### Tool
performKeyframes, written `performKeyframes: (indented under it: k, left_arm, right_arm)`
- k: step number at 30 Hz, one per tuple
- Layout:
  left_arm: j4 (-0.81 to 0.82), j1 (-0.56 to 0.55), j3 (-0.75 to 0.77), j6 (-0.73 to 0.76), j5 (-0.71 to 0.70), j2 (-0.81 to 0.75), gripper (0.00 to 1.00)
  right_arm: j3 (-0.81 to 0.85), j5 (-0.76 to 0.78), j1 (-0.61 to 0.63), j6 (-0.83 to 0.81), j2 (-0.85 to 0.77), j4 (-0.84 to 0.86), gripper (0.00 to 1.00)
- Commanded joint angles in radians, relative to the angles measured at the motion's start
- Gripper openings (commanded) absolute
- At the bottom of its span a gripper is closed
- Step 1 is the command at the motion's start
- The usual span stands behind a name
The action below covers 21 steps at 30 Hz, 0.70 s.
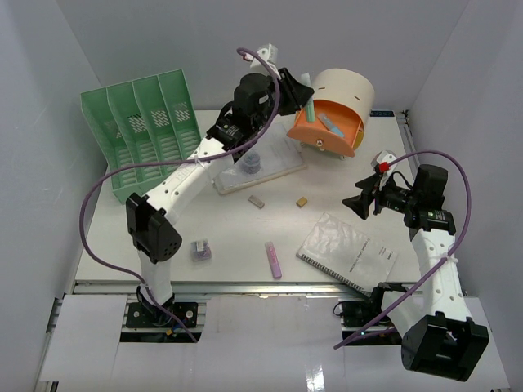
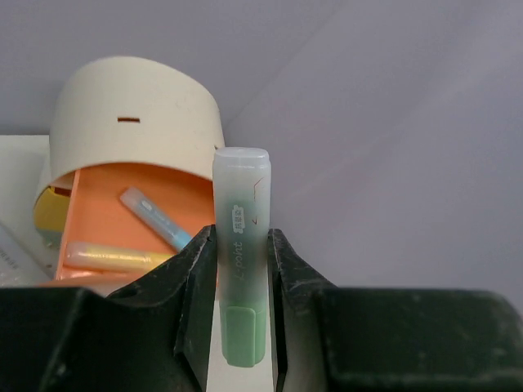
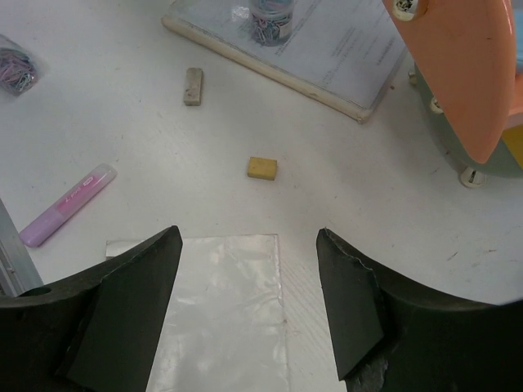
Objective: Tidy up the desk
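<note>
L gripper (image 2: 243,269) is pinched on a green highlighter (image 2: 241,237) mid-barrel, raised just left of the orange-and-cream pen organizer (image 1: 335,114). The desk (image 1: 229,233) lies below it, w/ the organizer standing at its far edge. R gripper (image 3: 245,302) hangs jaws spread above the desk, on the organizer's near side.

Flat white desk (image 1: 347,184), aluminium-railed edges
</note>
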Motion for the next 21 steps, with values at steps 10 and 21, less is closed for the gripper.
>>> performKeyframes:
  k: [10,21]
  left_arm:
    - [0.152,0.007,0.357,-0.609,-0.166,0.360,0.00]
    - [0.104,0.008,0.286,-0.624,-0.200,0.383,0.21]
  right_arm:
    - [-0.003,-0.005,-0.008,0.025,-0.015,0.037,0.73]
    - [-0.005,-0.020,-0.008,0.024,-0.018,0.038,0.74]
